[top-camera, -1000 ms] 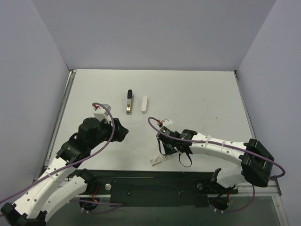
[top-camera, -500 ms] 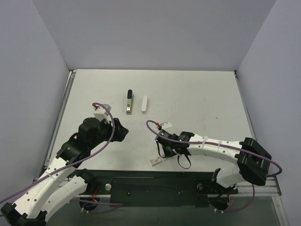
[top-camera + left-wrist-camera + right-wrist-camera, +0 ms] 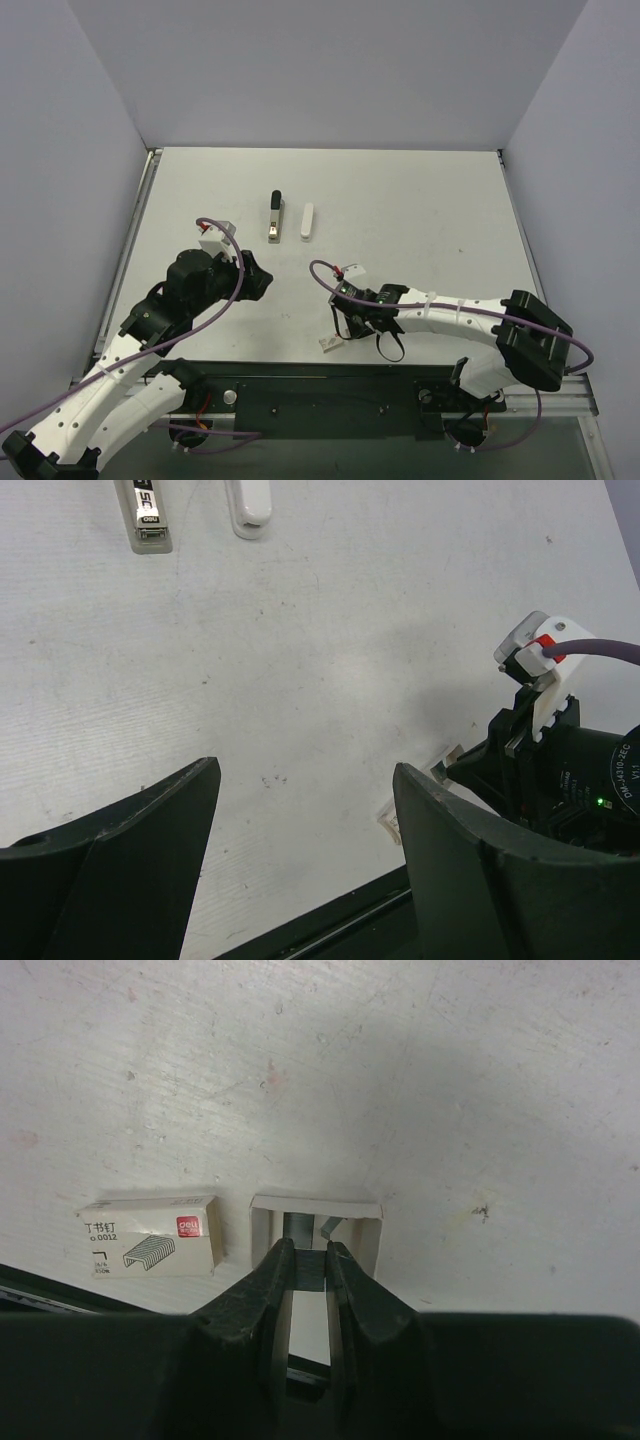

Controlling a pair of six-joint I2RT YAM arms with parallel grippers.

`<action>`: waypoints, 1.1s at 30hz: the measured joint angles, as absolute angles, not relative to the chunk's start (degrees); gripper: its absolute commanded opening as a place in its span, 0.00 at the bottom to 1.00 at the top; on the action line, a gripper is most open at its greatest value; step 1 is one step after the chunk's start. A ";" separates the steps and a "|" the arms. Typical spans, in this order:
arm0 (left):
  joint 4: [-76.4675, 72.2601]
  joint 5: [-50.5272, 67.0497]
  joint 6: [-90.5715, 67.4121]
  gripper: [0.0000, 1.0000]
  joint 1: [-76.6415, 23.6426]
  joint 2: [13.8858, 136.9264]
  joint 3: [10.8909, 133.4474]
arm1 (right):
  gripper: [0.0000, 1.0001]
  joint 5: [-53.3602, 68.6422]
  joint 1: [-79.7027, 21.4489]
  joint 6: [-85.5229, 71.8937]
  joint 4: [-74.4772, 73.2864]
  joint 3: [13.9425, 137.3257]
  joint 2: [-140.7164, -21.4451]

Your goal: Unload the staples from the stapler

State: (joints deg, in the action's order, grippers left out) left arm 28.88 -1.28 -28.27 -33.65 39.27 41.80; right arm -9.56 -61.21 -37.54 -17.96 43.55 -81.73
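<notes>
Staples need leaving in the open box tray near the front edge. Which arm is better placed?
Right. The right end effector looks closed on the staples, already at the tray. The left end effector hangs open and empty, off to the side.

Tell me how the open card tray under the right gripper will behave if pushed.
The tray looks like thin, light card, so it probably slides or twists at a nudge. Its low walls would likely crumple if squeezed. It is flat-bottomed, so unlikely to roll.
</notes>
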 measured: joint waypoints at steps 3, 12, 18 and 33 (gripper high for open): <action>28.88 -1.26 -28.27 0.80 -33.65 39.27 41.80 | 0.13 -9.58 -61.23 -37.82 -17.50 43.55 -82.19; 28.88 -1.21 -28.27 0.81 -33.28 39.57 41.80 | 0.15 -9.63 -61.23 -38.98 -16.82 43.53 -82.63; 28.88 -1.21 -28.27 0.80 -33.26 39.57 41.80 | 0.17 -9.76 -61.23 -39.29 -16.38 43.18 -83.33; 28.88 -1.19 -28.27 0.81 -33.21 39.57 41.80 | 0.26 -11.44 -61.23 -40.53 -15.55 41.87 -83.33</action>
